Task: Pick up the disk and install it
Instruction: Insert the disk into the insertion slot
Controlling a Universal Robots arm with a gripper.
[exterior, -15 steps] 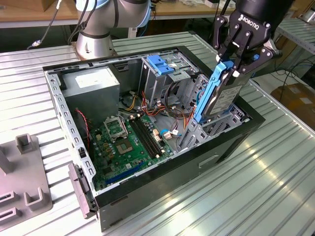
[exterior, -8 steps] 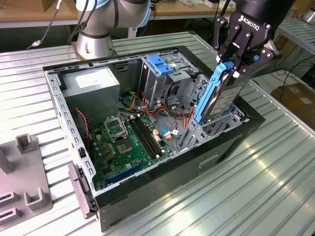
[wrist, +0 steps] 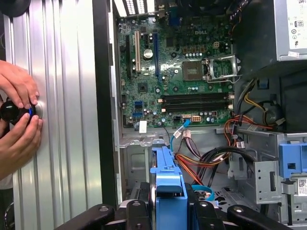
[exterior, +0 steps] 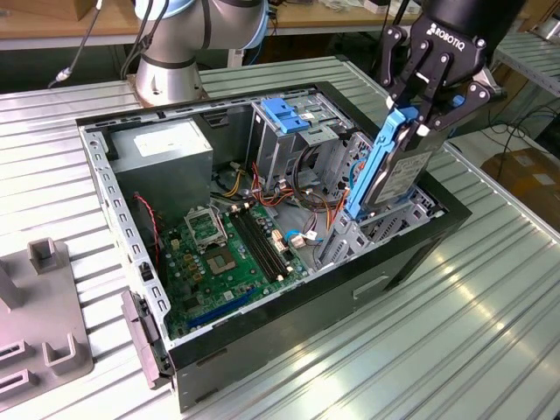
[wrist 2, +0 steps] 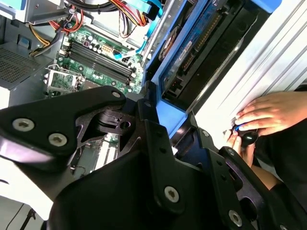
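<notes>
The disk (exterior: 391,171) stands on edge, slightly tilted, at about 3 o'clock of the open computer case (exterior: 262,328) in the exterior view. Its lower end is down in the metal drive bay there. Its upper end is clamped in the hand (exterior: 418,115), whose fingers are closed across the dark slab and its blue carrier frame (exterior: 372,166). I cannot tell whether the lower end is seated. I judge the disk stiff and fairly heavy for its size, and likely to suffer from a knock. The plastic frame probably gives a little and is smooth, so the sound hold is across the flat faces near one short end, as it is held now, which leaves the far end free to enter the bay. The exterior view alone gives the whole disk, its lean, and the bench (exterior: 490,332) around the case. The first wrist view looks along the frame's narrow blue edge toward the motherboard (wrist: 182,72), and shows a person's hands (wrist: 19,120) on a small dark knob just outside the case wall. The second wrist view shows the disk's broad face close up, beyond the hand's black linkages.
</notes>
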